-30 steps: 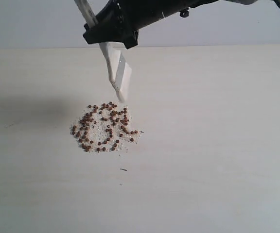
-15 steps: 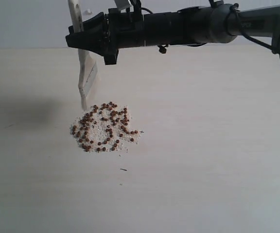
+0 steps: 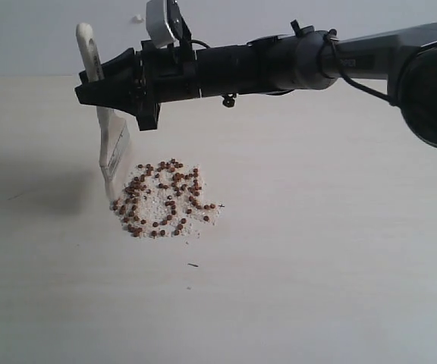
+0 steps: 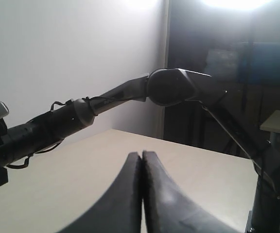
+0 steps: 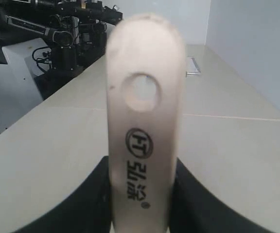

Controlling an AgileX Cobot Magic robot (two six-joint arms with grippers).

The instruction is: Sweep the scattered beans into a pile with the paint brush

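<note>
The beans (image 3: 164, 198), reddish-brown pellets mixed with pale crumbs, lie gathered in a loose patch on the pale table (image 3: 317, 243). My right gripper (image 3: 101, 85) reaches across from the right and is shut on the paint brush (image 3: 111, 148), which hangs almost upright. Its pale bristle end touches down at the patch's left edge. The wooden handle (image 5: 145, 121) with its hole fills the right wrist view, clamped between the dark fingers (image 5: 89, 194). My left gripper (image 4: 141, 160) is shut and empty, above the table; it does not show in the exterior view.
A lone dark speck (image 3: 193, 265) lies in front of the bean patch. The right arm (image 4: 81, 114) stretches across the left wrist view. Other robot hardware (image 5: 67, 29) stands beyond the table's far edge.
The right gripper has carried the brush leftward from above the patch's back edge and lowered it, so the bristles now meet the table at the patch's left side.
</note>
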